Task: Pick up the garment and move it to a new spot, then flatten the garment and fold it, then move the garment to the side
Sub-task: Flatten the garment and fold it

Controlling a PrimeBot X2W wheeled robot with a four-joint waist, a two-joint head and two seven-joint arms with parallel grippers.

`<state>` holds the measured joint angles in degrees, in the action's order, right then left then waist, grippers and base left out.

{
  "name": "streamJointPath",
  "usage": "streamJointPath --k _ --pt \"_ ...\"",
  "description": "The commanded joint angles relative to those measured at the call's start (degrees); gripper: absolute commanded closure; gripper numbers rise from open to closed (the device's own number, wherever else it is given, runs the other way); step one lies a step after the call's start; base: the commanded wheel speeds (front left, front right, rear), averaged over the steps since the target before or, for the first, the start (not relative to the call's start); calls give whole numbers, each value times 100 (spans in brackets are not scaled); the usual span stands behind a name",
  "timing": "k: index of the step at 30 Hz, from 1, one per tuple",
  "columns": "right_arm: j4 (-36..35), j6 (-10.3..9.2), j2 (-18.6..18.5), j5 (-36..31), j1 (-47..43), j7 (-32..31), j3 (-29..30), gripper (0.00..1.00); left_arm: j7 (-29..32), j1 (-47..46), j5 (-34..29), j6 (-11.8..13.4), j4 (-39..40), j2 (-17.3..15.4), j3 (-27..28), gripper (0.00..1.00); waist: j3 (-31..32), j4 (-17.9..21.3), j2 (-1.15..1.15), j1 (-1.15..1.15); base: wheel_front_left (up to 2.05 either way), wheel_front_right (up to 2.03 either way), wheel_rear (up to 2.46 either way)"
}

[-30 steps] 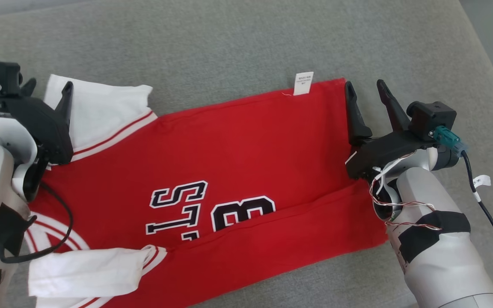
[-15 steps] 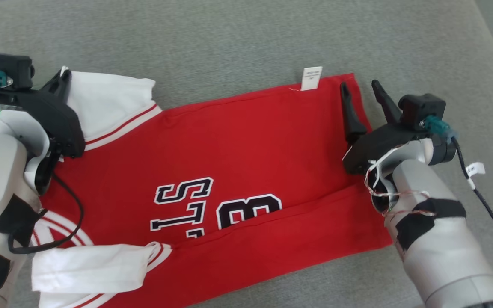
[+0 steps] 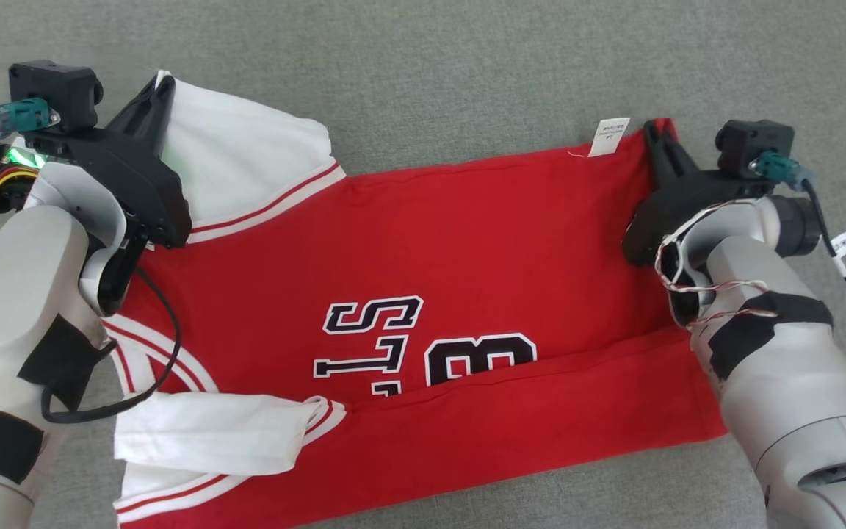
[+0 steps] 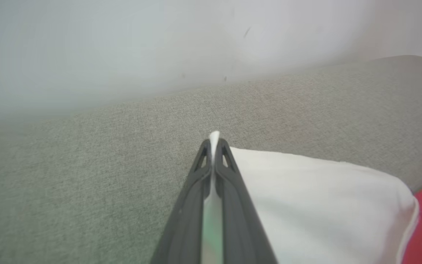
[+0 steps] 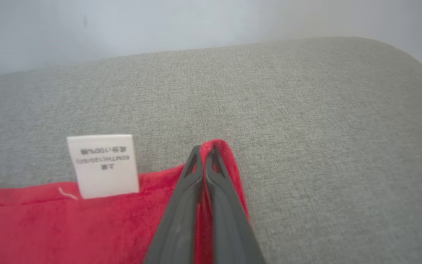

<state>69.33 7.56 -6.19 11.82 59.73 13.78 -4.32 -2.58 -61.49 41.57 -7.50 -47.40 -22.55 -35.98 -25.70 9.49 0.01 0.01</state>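
Both have just closed: my left gripper (image 3: 162, 82) pinches the white sleeve (image 3: 247, 162) upper left, my right gripper (image 3: 652, 132) the red corner (image 5: 229, 154) upper right of the shirt (image 3: 467, 242) lying mid-frame, so folding can likely begin.

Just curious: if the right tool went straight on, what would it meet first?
Probably the grey cushion just beyond the garment corner the right tool pinches; depth is hard to judge.
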Motion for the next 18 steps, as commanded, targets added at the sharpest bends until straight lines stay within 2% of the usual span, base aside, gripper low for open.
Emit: streamJointPath --k 1,9,12,18 --pt "-2 -10 -92 -43 55 53 41 100 -69 -102 30 7 6 -9 -16 100 86 -42 -1 -1 0 0 0" --pt "-48 -10 -107 41 -302 143 207 100 -636 311 380 7 168 -1 -209 100 575 -208 -1 -1 0 0 0" --pt "-305 -10 -98 214 -603 138 194 100 -873 645 512 7 442 -27 -293 100 748 -302 -1 -1 0 0 0" --pt "-1124 -10 -313 804 -1545 139 -5 100 -1163 1485 679 37 1134 -44 -264 100 1091 -571 -1 -1 0 0 0"
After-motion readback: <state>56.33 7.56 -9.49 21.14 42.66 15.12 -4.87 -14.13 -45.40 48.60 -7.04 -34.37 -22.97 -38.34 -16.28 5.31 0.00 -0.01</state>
